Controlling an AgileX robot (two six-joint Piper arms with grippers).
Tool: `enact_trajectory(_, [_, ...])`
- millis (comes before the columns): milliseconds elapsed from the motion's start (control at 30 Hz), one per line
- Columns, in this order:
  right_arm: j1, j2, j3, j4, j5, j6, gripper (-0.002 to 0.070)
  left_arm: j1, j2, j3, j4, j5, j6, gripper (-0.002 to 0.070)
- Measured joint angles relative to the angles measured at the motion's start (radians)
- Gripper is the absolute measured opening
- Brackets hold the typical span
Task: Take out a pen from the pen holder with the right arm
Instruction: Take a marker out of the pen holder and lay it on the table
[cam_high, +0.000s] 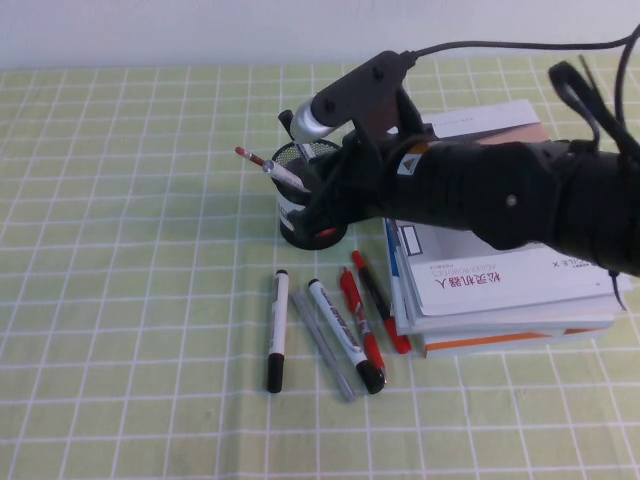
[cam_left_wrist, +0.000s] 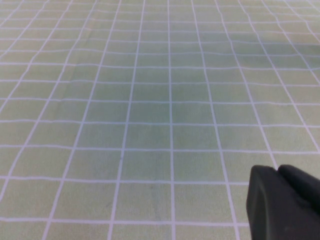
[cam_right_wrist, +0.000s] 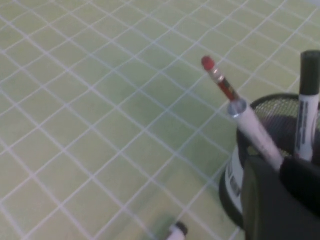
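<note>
One holder (cam_high: 293, 215), two pens (cam_right_wrist: 250, 127), right gripper (cam_right_wrist: 280, 169) beside

Counted five loose pens (cam_high: 345, 335) on table (cam_high: 120, 300). One pen holder (cam_high: 292, 215) held two visible pens: red-tipped pen (cam_high: 272, 167), black-capped marker (cam_right_wrist: 306, 115). One book stack (cam_high: 500, 290), book number unclear. Two grippers showed: left gripper (cam_left_wrist: 279, 175) over table, right gripper (cam_right_wrist: 282, 175) at pen holder.

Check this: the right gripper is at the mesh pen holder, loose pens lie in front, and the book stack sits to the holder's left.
One error: the high view shows the book stack right of the pen holder, not left. The right gripper is at the holder, loose pens lie in front; the left gripper hangs over bare cloth.
</note>
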Motion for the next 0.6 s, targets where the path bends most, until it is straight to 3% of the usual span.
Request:
enact_trajectory(300, [0.003,0.125,-0.037,-0.024,-0.296,-0.025,0.0315,0.000,0.000,0.000,0.000,0.000,0.000,-0.0005])
enact_trajectory(400, [0.003,0.169,-0.079,-0.040,-0.319,-0.026,0.0354,0.000,0.000,0.000,0.000,0.000,0.000,-0.0005])
enact_trajectory(600, [0.001,0.259,-0.177,-0.073,-0.361,-0.027,0.0368,0.000,0.000,0.000,0.000,0.000,0.000,-0.0005])
